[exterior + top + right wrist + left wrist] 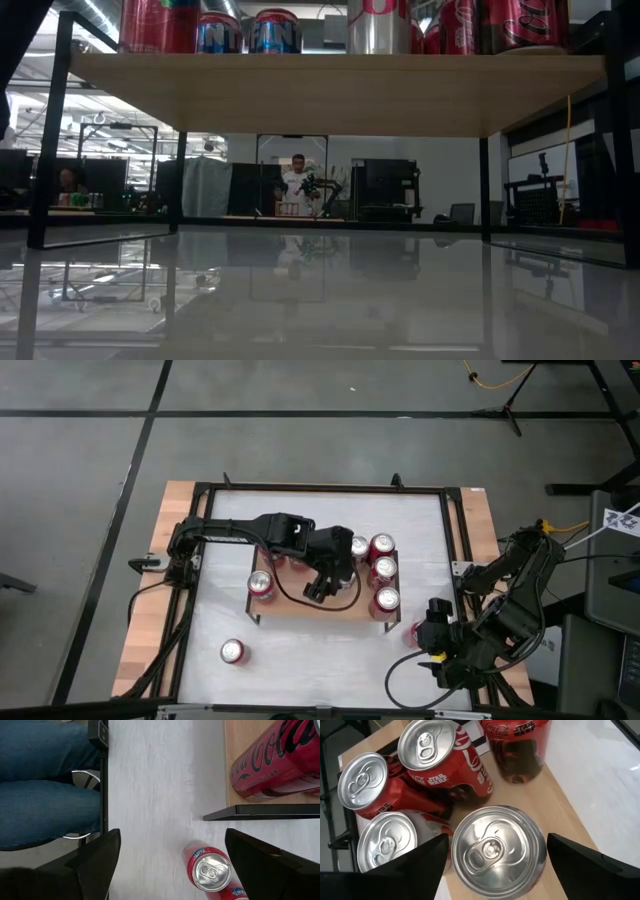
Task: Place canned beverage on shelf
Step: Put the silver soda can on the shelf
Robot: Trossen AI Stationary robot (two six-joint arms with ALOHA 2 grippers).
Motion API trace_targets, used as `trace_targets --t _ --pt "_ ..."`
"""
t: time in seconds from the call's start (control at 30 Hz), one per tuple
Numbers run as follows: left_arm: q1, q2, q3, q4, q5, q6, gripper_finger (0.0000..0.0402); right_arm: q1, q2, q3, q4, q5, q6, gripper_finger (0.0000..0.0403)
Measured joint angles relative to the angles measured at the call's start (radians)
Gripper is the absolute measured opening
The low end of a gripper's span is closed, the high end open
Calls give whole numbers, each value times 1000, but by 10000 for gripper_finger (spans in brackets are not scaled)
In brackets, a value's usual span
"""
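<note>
The shelf (300, 608) with its light wooden top (560, 805) stands mid-table on thin black legs. Several red cans (383, 568) stand upright on its right part and three (262, 585) on its left part. My left gripper (322, 582) is open above the shelf. Its fingers (420, 865) stand on either side of an upright can with a silver top (492, 850), which rests on the plank; I see no touch. My right gripper (172, 870) is open high over the table at the shelf's right near corner. A small red can (212, 870) stands on the table well below its fingers.
Another can (233, 651) stands alone on the white table toward the near left. The table's black frame (452, 540) runs round its edge. A seated person's legs in jeans (45, 785) show beyond the table. The low view looks under the plank (340, 90).
</note>
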Motion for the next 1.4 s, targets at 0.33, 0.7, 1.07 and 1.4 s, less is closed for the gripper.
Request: trace_targets --t 0.33,0.7,1.07,1.4 --pt "-33 -13 0 -8 -95 -27 326 0 0 0 0 0 0 347" --pt "-81 -77 1 -31 -180 -194 326 0 0 0 3 0 0 347" --pt "-127 -66 -9 -168 -179 -572 326 0 0 0 3 0 0 347" --pt "-156 -60 -132 -142 -178 -577 326 0 0 0 2 1 0 347"
